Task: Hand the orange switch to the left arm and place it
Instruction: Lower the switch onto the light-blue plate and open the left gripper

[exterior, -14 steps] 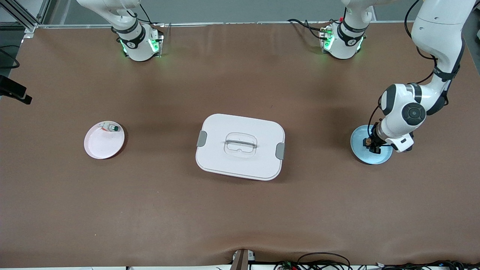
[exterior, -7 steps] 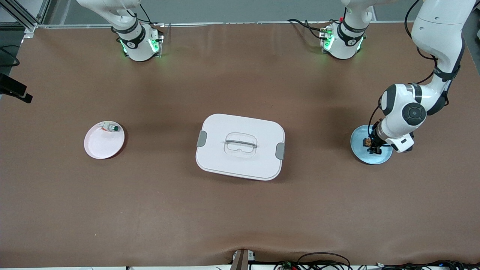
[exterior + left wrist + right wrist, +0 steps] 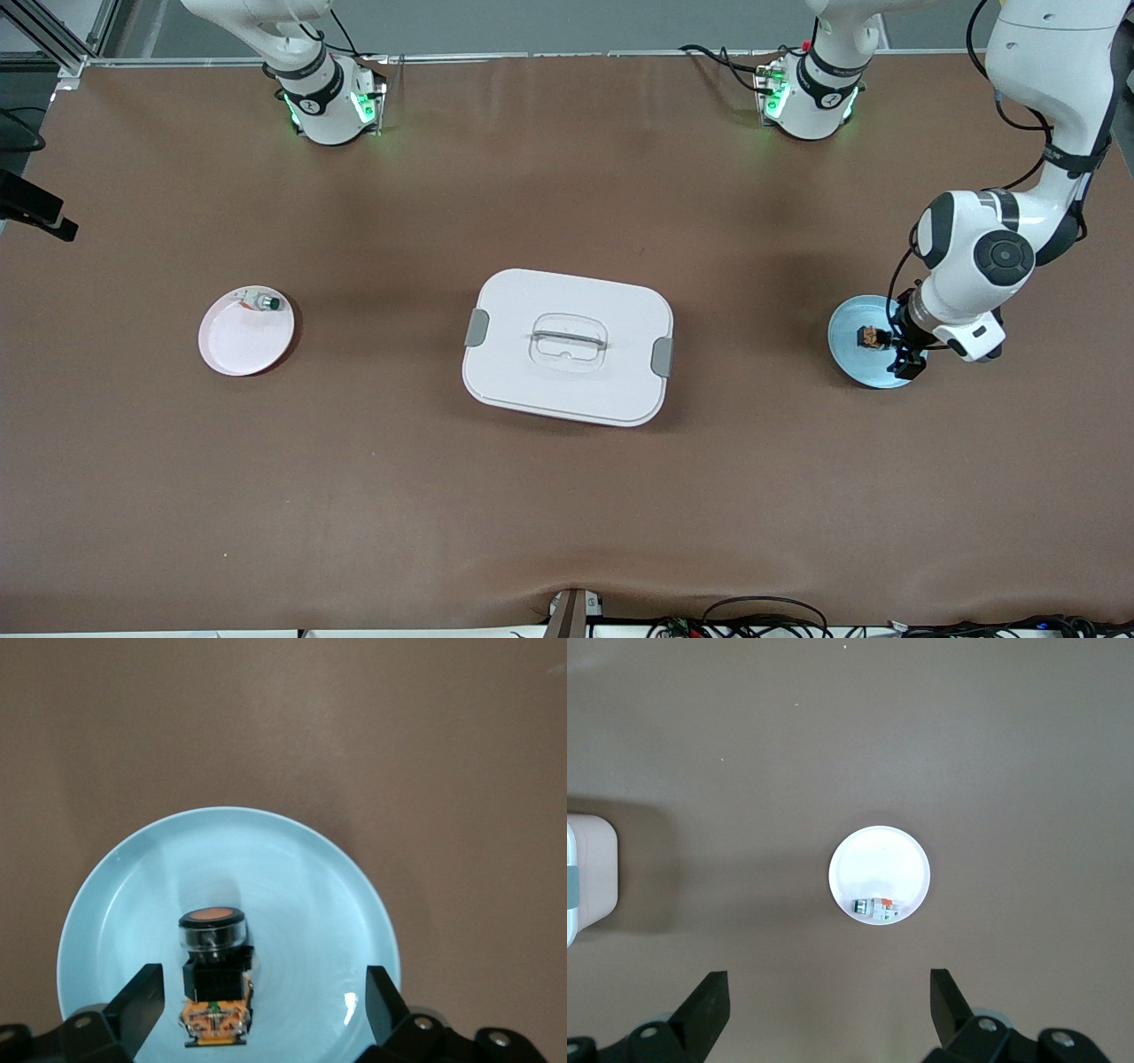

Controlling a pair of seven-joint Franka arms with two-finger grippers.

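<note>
Blocky orange switch on glossy round blue plate, both grippers' fingers spread.

orange switch out of left gripper

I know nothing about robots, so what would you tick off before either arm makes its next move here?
1. The orange switch is on the light-blue plate: ok.
2. The left gripper has its jaws open, one on each side of the switch and not touching it: ok.
3. The right gripper is empty with its jaws open, high above the table by the pink plate: ok.
4. The box is closed at mid-table, with neither arm over it: ok.
5. The green-capped part lies undisturbed on the pink plate: ok.
6. The switch sits steady enough to stay put: cannot tell.
</note>
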